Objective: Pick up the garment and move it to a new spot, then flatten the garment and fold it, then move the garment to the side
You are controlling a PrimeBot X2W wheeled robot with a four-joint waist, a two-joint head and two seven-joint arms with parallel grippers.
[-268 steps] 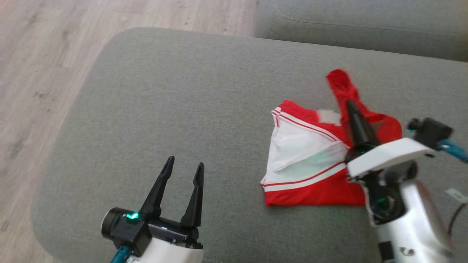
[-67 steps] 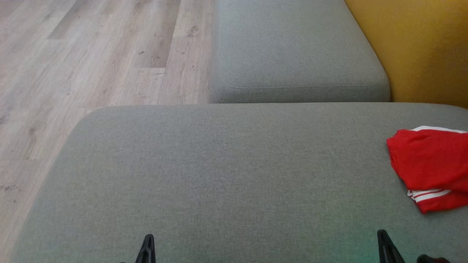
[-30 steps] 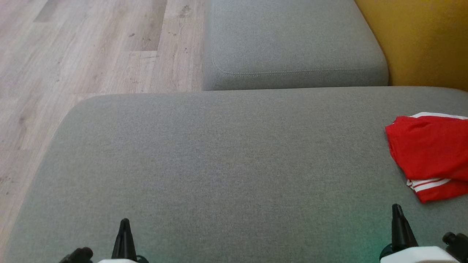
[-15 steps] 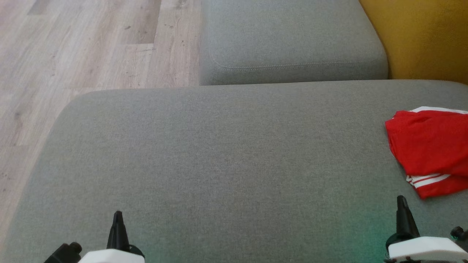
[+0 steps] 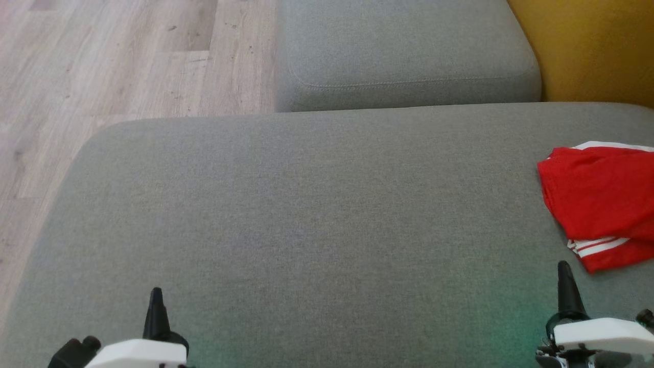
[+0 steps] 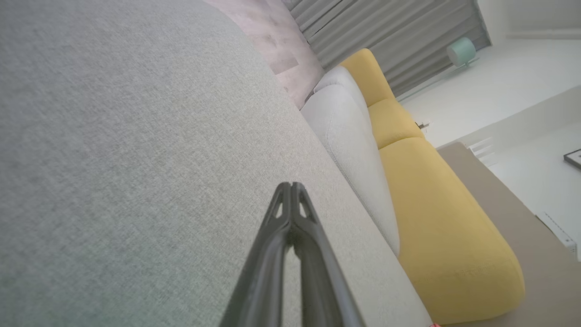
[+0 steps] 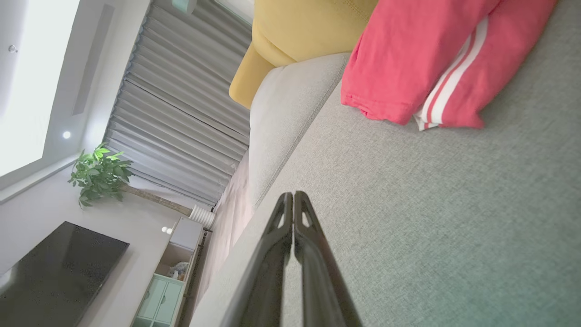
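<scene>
The garment is red with white stripes and lies folded into a bundle at the right edge of the grey cushion; the right wrist view has it as the garment at the upper right. My left gripper sits at the lower left, shut and empty, fingertips together as the left gripper. At the lower right my right gripper is shut too, a short way below and left of the garment, not touching it; its tips meet as the right gripper.
A second grey cushion lies beyond the first. Yellow upholstery rises at the back right. Wooden floor runs along the left, past the cushion's rounded edge.
The camera has tilted, so the whole scene slid up slightly. Both grippers rose a little further into the head view. The garment lies as before.
</scene>
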